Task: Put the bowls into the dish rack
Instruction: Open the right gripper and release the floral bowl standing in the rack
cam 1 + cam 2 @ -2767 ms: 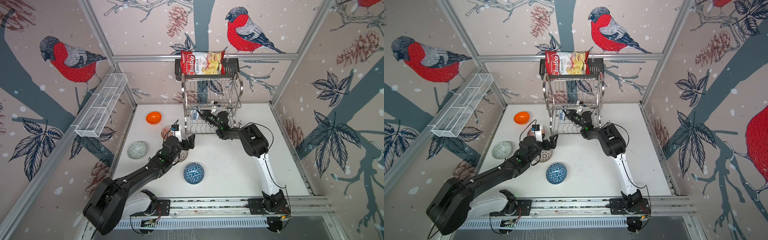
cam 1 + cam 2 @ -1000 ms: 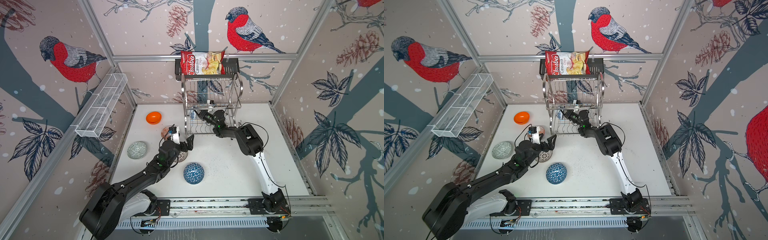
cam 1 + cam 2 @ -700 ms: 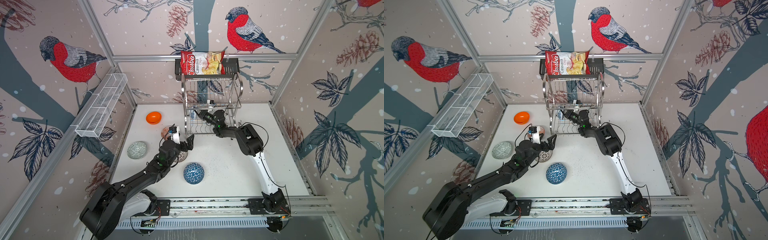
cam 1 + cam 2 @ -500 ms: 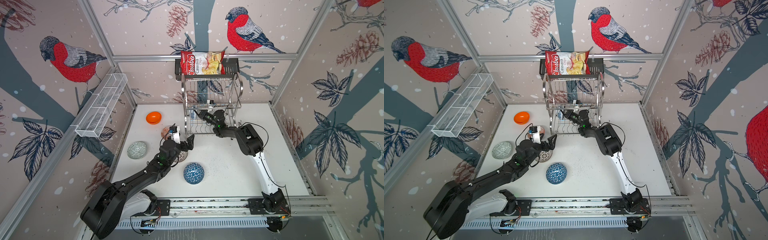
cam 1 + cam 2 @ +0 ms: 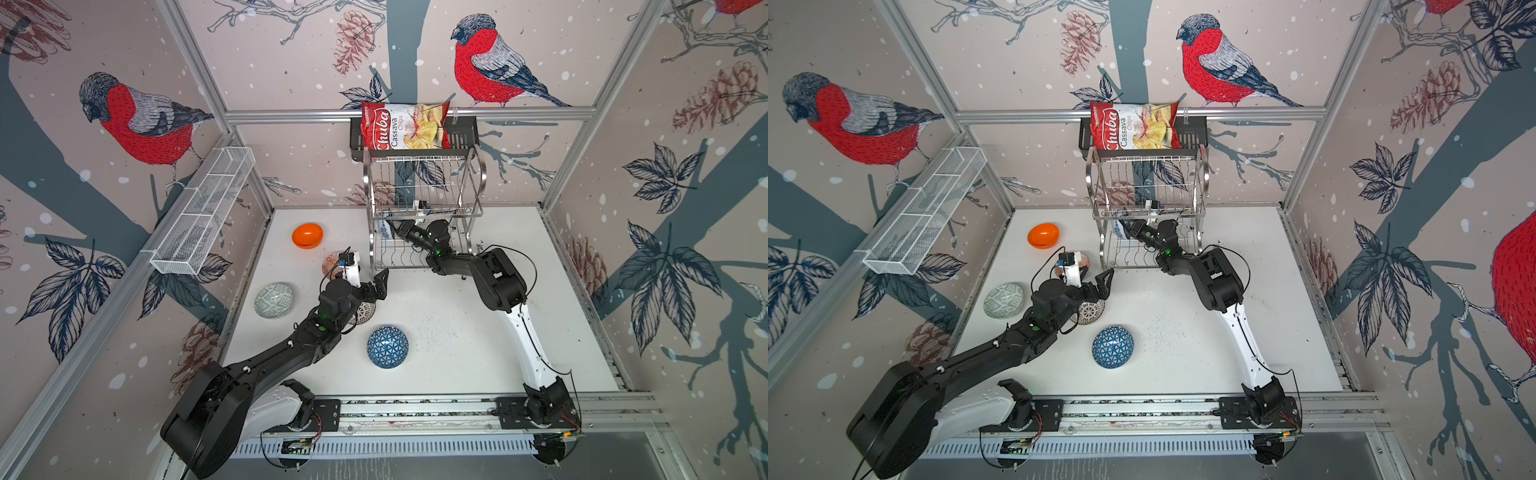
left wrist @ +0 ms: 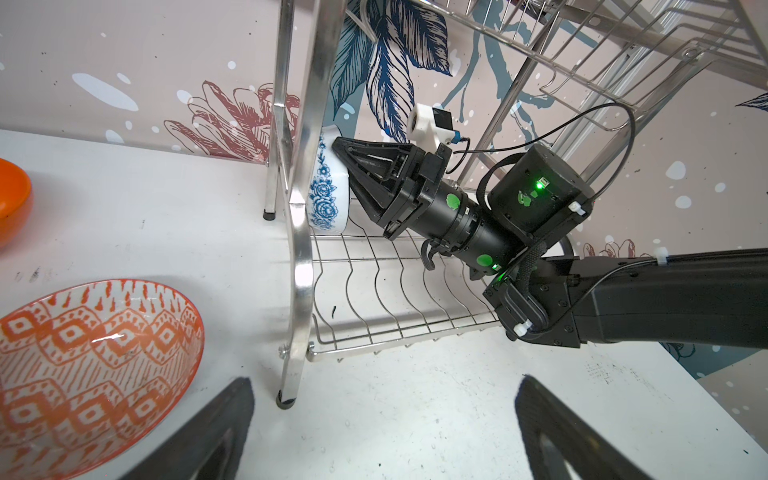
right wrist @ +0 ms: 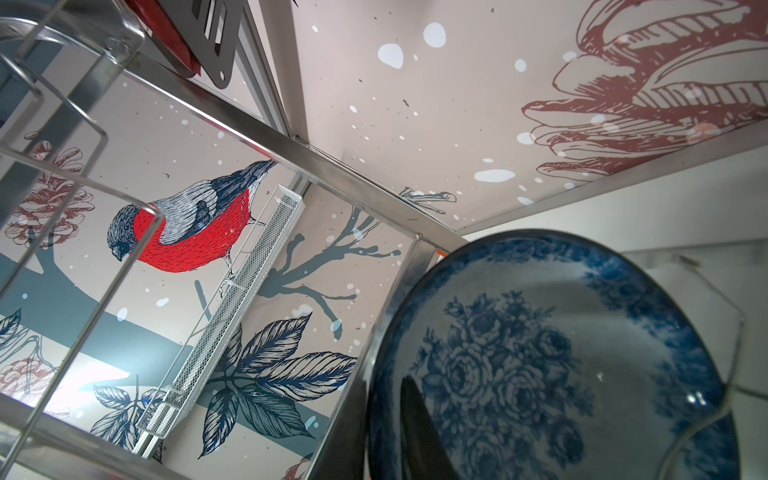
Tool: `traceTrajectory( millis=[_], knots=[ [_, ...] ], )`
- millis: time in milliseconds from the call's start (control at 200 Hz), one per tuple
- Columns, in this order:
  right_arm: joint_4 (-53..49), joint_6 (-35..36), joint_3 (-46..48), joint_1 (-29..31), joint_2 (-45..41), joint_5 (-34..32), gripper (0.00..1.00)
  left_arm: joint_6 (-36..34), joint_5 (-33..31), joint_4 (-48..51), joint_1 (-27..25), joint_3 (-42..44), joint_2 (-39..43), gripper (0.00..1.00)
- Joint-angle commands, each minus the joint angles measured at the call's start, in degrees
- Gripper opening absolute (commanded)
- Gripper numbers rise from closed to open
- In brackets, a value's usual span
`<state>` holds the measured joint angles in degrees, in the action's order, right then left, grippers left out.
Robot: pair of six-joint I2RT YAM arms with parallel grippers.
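One of the six bowls, the blue-floral bowl (image 6: 326, 195), is already in the dish rack (image 6: 300, 249). It stands on edge at the end of the lower tier, just inside the tubular end frame, its lower edge on the wavy slot wires. It was likely tipped upright so the wires can hold it. It is glossy white, with blue roses on the outer wall and a blue bouquet and band inside. The right gripper (image 6: 338, 145) reaches in under the upper tier and straddles the top of the rim, one finger inside the bowl. Its jaws are narrow, but I cannot tell whether they pinch the rim or merely flank it. The left gripper (image 6: 384, 395) hovers wide open and empty over the table (image 5: 457, 332) by the rack's front foot, beside the red-white bowl (image 6: 95, 365), probably its next pick. The orange bowl (image 5: 307, 235), grey-green bowl (image 5: 274, 300), black-dotted bowl (image 5: 363, 311) and blue-triangle bowl (image 5: 387, 347) wait on the table.
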<state>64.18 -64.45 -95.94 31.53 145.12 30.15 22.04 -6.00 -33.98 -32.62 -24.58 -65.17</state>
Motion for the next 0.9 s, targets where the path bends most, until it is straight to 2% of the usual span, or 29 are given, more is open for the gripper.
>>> traceTrajectory(
  millis=[0, 430, 895],
  knots=[
    [2.0, 0.36, 0.78, 0.08, 1.04, 0.75, 0.18, -0.53, 0.2, -1.91, 0.15, -0.32, 0.25, 0.98],
    [3.99, -1.1, 2.13, 0.13, -0.35, 0.43, 0.19, -0.52, 0.02, -1.78, 0.1, -0.4, 0.44, 0.98],
    [9.17, -2.0, 10.73, 0.69, -6.23, -1.53, 0.22, -0.75, -0.46, -1.51, 0.18, -0.31, 0.73, 0.98]
  ],
)
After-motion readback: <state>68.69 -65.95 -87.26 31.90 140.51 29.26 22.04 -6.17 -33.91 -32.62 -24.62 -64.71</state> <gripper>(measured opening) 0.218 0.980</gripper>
